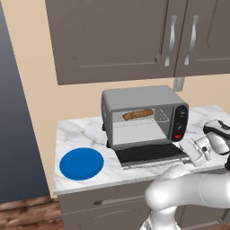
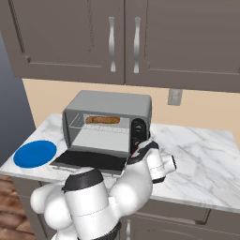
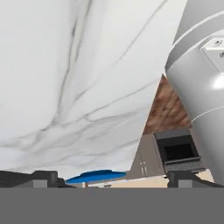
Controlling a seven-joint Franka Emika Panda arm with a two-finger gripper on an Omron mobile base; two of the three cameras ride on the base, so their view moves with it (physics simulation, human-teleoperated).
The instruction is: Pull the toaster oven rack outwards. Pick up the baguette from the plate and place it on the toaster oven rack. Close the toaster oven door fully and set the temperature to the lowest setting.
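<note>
Baguette (image 1: 138, 115) lies on the rack (image 1: 134, 120) inside the oven; open, empty tool (image 1: 186, 149) sits low right.

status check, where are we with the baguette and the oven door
Gripper open, empty, low beside the oven's right front corner. Baguette on the rack inside the oven; plate bare. Door down flat, not yet closed; nothing blocking it.

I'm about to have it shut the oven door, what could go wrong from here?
1. The open tool sits right beside the lowered door's right corner, so a swing up could clip it.
2. The rack with the baguette may sit forward in the oven; if so, the door could hit it or stay ajar.
3. The knobs are small and close to the red button.
</note>
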